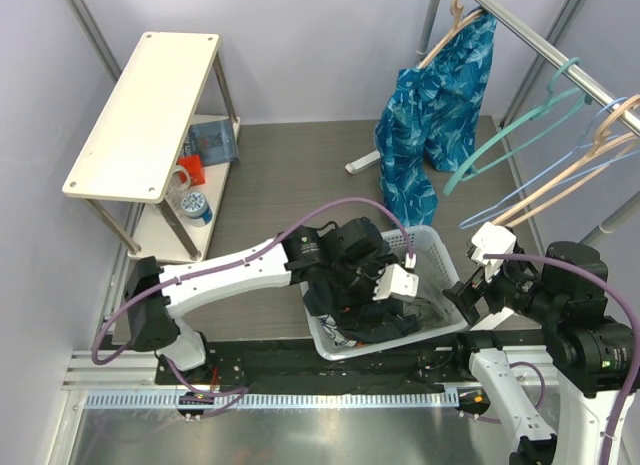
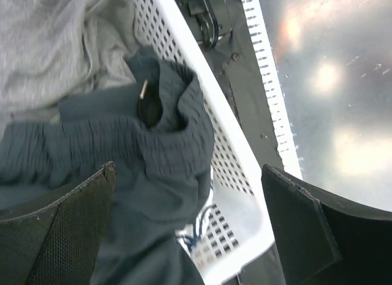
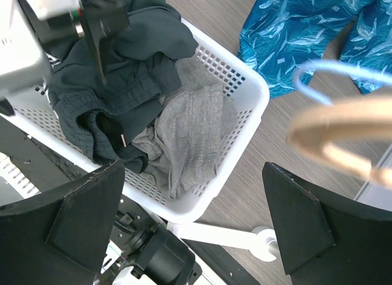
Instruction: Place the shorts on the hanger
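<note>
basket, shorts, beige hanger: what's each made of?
Basket: rigid white plastic, going by its perforated grid walls. Shorts: soft matte dark fabric with a gathered elastic waistband, likely cotton jersey. Hanger: pale beige, wood-like colour, but too blurred to rule out plastic.

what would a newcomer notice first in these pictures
The bright blue leaf-patterned garment hanging from the rail at the top right stands out most. In the middle, the left arm reaches into a white basket that holds the dark shorts with a grey cloth beside them.
</note>
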